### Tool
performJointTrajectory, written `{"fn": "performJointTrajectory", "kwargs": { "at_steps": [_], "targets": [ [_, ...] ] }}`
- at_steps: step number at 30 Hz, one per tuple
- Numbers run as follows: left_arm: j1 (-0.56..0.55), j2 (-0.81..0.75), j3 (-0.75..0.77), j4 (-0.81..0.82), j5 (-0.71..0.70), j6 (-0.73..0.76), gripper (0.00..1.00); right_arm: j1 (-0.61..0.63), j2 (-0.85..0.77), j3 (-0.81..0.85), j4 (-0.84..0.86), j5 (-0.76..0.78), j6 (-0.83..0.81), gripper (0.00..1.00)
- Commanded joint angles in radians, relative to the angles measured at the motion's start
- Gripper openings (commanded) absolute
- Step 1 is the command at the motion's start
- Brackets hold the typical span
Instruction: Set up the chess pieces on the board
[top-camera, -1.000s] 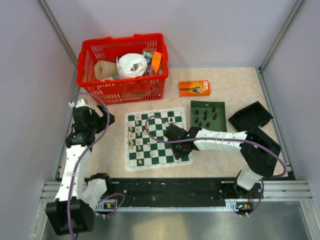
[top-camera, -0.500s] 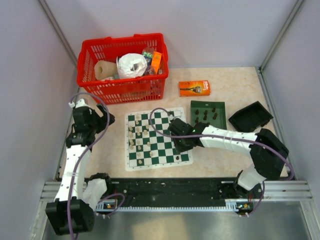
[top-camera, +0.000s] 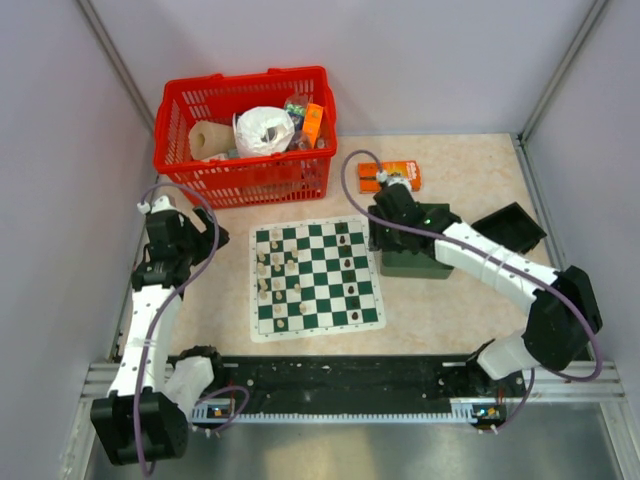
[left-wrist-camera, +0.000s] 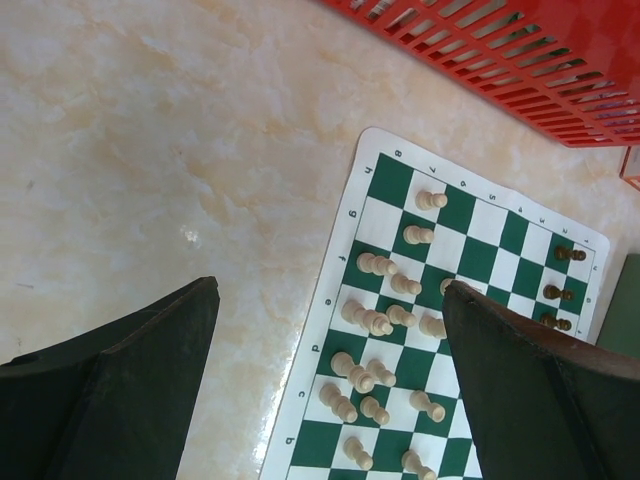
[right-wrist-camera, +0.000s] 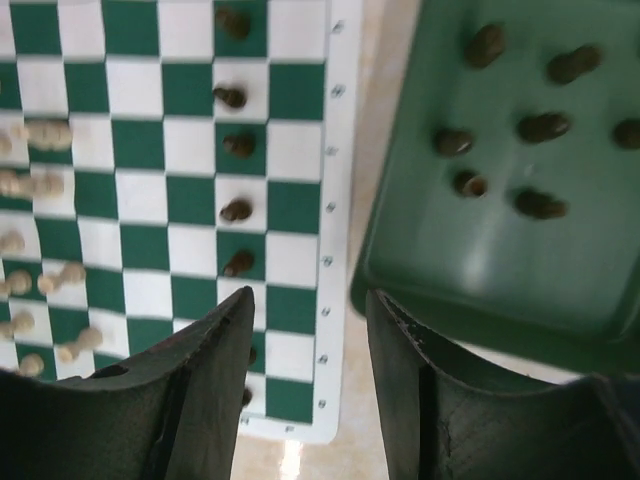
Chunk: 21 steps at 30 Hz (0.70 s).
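Note:
The green and white board (top-camera: 330, 292) lies mid-table. Several cream chess pieces (top-camera: 275, 275) stand on its left side and show up close in the left wrist view (left-wrist-camera: 375, 320). Dark chess pieces (right-wrist-camera: 236, 210) stand in a column near its right edge. More dark ones (right-wrist-camera: 540, 127) lie in the dark green tray (right-wrist-camera: 470, 250). My right gripper (right-wrist-camera: 310, 300) hovers open over the gap between board and tray, with nothing between its fingers. My left gripper (left-wrist-camera: 328, 288) is wide open and empty, up above the table left of the board.
A red basket (top-camera: 245, 135) of household items stands at the back left. An orange box (top-camera: 395, 178) lies behind the tray (top-camera: 412, 265), and a black lid (top-camera: 510, 228) sits to its right. Walls close in on both sides.
My right gripper has left the board's near right corner and swung back to the tray's left edge, its jaws widening. The left arm has stayed where it was.

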Motion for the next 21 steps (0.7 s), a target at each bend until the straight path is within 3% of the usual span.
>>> {"fn": "performJointTrajectory", "kwargs": {
  "at_steps": [1, 12, 21],
  "targets": [
    [0.001, 0.026, 0.077, 0.012, -0.020, 0.004, 0.99, -0.129, -0.021, 0.090, 0.014, 0.043, -0.061, 0.50],
    [0.001, 0.078, 0.154, -0.054, 0.000, -0.001, 0.99, -0.406, 0.071, 0.179, -0.040, -0.003, -0.102, 0.50],
    [0.001, 0.171, 0.224, -0.060, -0.011, -0.033, 0.99, -0.450, 0.172, 0.196, -0.062, -0.003, -0.124, 0.50]
  ]
}}
